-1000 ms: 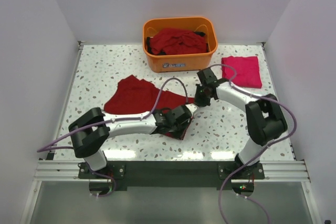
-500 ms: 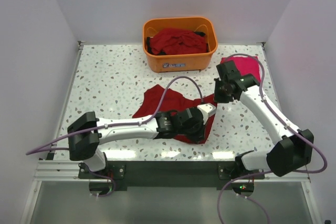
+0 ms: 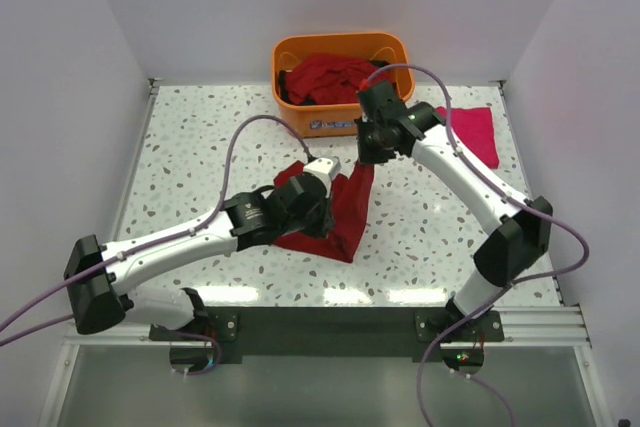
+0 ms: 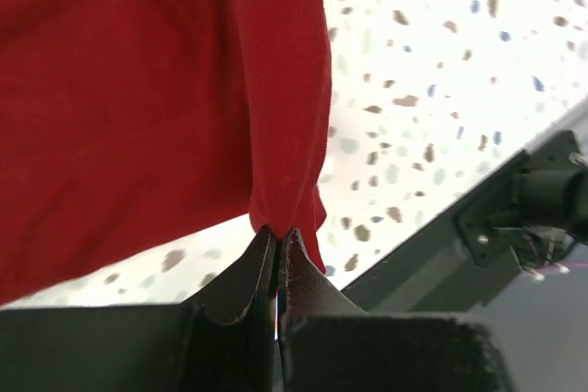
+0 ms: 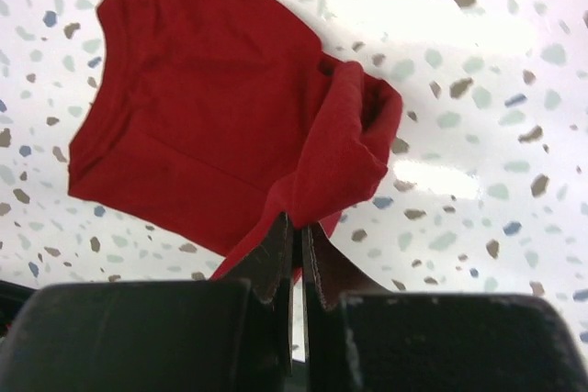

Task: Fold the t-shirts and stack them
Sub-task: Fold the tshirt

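A dark red t-shirt [image 3: 342, 209] hangs between both grippers above the middle of the table, its lower part trailing on the surface. My left gripper [image 3: 318, 179] is shut on one edge of it [image 4: 276, 117]. My right gripper [image 3: 367, 154] is shut on another edge, higher up and nearer the tub; the cloth [image 5: 211, 126] droops below it. A folded pinkish-red t-shirt [image 3: 478, 129] lies at the back right. More dark red shirts [image 3: 325, 79] fill the orange tub [image 3: 318, 119].
The orange tub stands at the back centre, just behind my right gripper. White walls close the table on the left, right and back. The metal rail [image 3: 330, 325] runs along the near edge.
Both grippers rose and moved back toward the tub, lifting the dark red shirt off the table. The right arm swung left from near the pinkish-red shirt. The shirt bunched and now hangs.
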